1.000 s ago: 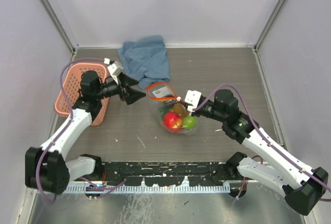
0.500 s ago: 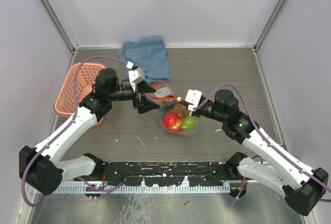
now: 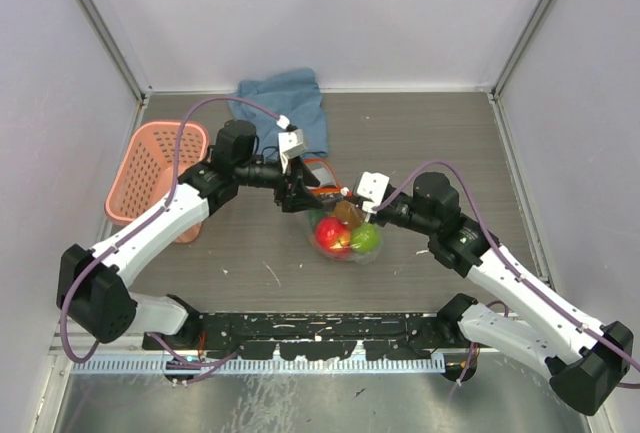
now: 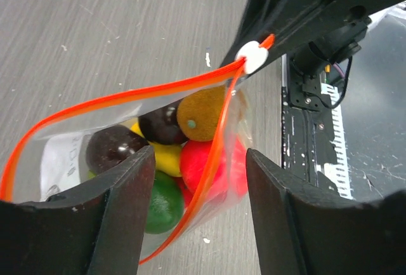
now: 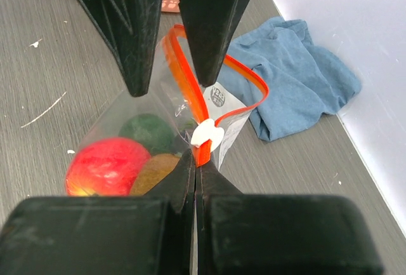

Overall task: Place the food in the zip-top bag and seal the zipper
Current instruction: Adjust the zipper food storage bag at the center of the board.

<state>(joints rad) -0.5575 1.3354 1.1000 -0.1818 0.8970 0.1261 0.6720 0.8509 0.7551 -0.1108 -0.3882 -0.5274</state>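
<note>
On the grey table (image 3: 450, 143) our zip-top bag (image 4: 57, 138) looks floppy. Our right gripper (image 5: 195, 164) pinches the zipper (image 4: 127, 100); our left gripper (image 4: 198, 154), fingers apart, should grab that firmer strip

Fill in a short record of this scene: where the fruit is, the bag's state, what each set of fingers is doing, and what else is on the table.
Fruit: inside the bag
Bag: mouth open, zipper unsealed
Right fingers: shut on the zipper's white end piece
Left fingers: open, astride the bag's rim
Also on table: blue cloth, pink basket
</note>
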